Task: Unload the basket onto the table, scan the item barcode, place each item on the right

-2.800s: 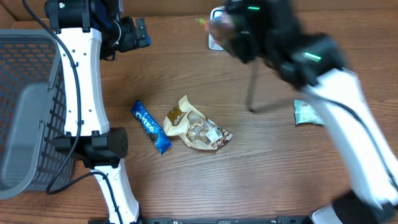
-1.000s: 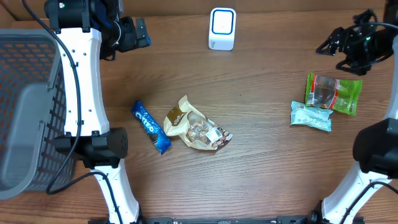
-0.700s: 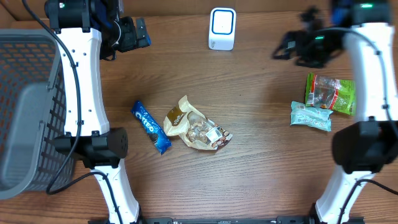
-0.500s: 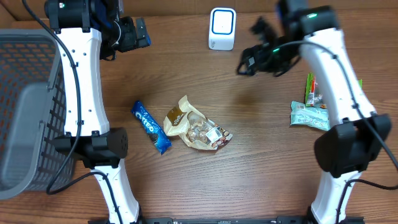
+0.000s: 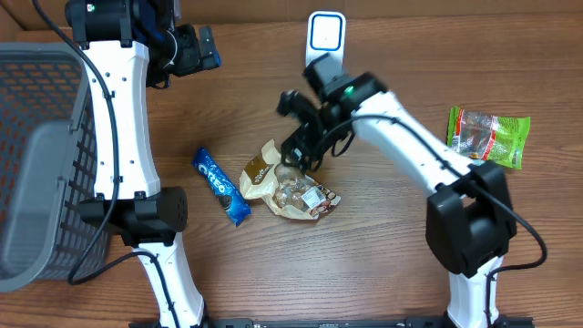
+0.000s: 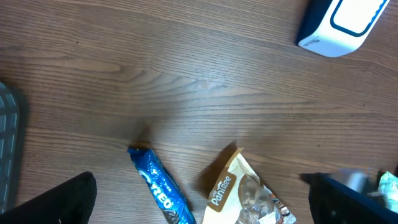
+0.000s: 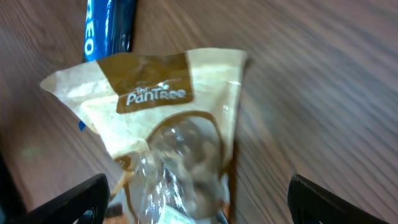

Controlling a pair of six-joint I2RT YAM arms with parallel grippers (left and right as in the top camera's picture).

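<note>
Overhead: brown-and-cream snack bag (image 5: pixel 290 189) lies flat near the middle of the wooden table (image 5: pixel 383 273), clear window facing up, brown printed end towards the far edge. A blue biscuit pack (image 5: pixel 221 187) lies just left of it, slanted; the two look close but apart.

Right gripper (image 7: pixel 196 186) is directly over the far end of the snack bag. In the right wrist view its fingers (image 7: pixel 74 199) stand wide apart at the two lower corners of the picture, with the bag's printed end and window between them. Nothing is clamped. Cannot tell whether the fingertips touch the bag or hang just above it.

Left gripper (image 5: pixel 200 50) is at the far left of the table, well apart from the bag. In the left wrist view its fingers (image 6: pixel 53 199) are spread wide with nothing between them but bare wood and, lower down, the biscuit pack and the bag.

White scanner (image 5: pixel 325 36) stands upright at the far edge, beyond the right gripper. The bag is well short of it.

A green packet (image 5: pixel 487 137) lies at the right side of the table. A grey mesh basket (image 5: pixel 46 100) sits at the left edge.
</note>
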